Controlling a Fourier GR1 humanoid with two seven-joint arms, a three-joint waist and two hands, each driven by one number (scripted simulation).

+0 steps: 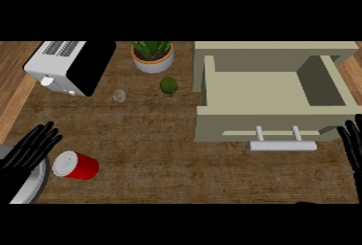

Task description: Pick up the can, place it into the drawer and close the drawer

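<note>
A red can [76,165] with a pale lid stands upright on the brown counter, low at the left. My left hand [29,148] rests just left of it with fingers straight, open, a small gap from the can. The beige drawer [272,114] stands pulled open at the right, its inside bare, with a light bar handle [283,145] on its front. At the right edge my right hand [351,143] is open, fingers up, beside the drawer's front corner.
A white and black toaster [71,64] sits at the back left. A potted plant [152,56], a green lime [169,85] and a small glass object [119,95] stand behind the middle. A grey plate [32,184] shows under my left forearm.
</note>
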